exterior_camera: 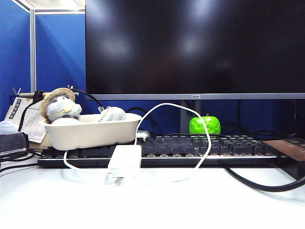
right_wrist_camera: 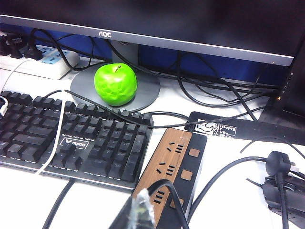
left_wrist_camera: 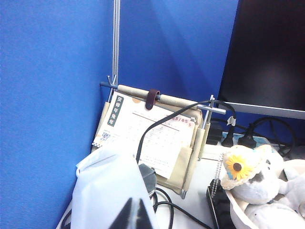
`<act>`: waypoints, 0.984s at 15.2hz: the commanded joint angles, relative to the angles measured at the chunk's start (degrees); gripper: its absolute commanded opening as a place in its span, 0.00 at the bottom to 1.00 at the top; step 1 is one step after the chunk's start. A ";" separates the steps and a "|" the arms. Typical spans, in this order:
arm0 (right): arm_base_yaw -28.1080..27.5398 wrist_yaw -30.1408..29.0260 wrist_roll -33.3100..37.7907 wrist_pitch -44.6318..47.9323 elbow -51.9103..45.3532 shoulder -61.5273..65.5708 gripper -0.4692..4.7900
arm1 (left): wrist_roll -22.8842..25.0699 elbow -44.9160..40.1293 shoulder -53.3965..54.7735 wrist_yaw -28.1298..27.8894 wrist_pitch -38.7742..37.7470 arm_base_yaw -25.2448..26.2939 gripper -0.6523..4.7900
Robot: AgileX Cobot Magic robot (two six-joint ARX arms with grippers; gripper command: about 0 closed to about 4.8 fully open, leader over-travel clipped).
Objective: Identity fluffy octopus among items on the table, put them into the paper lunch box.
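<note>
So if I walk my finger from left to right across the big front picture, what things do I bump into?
Plush animal in a straw hat → paper lunch box → white power adapter → green apple → wood-look power strip.

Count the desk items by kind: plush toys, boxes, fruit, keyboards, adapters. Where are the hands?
Plush toys: 2 (fluffy octopus, hatted plush)
Paper lunch box: 1
Green apple: 1
Keyboard: 1
White power adapter: 1
Total: 6
Left hand near the calendar, right hand over the wood-grain power strip; both shut.
</note>
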 commanded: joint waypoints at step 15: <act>0.20 1.51 -0.46 3.76 -0.09 -2.97 0.08 | -0.02 0.02 -0.15 0.26 0.63 0.11 0.12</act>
